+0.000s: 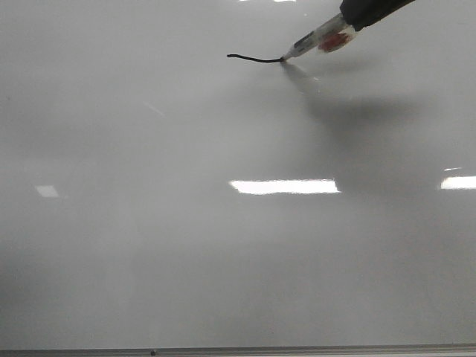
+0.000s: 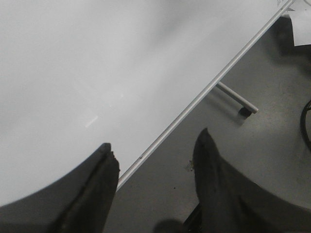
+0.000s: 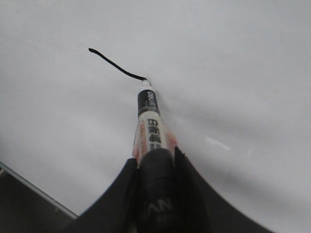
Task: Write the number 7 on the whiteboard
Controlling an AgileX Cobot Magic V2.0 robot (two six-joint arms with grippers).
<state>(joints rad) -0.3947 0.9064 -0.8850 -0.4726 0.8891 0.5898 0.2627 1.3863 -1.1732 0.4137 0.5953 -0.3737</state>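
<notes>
The marker (image 3: 148,127)'s rear is hidden inside the right end effector (image 3: 154,167), itself cropped in the front view.

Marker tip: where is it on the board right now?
Front view: the marker tip touches the whiteboard upper right of centre, at the right end of the short black stroke, held by the right hand.

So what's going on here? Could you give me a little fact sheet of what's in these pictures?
Surface: whiteboard, glossy, with a metal edge strip along its near side
Tool: marker, tip touching the board
Right gripper: shut on the marker
Left gripper: open, holding nothing, over the board's edge
Drawn so far: number 7, only a short wavy top stroke
Still missing: the long downstroke
Marker position: at the right end of the stroke
</notes>
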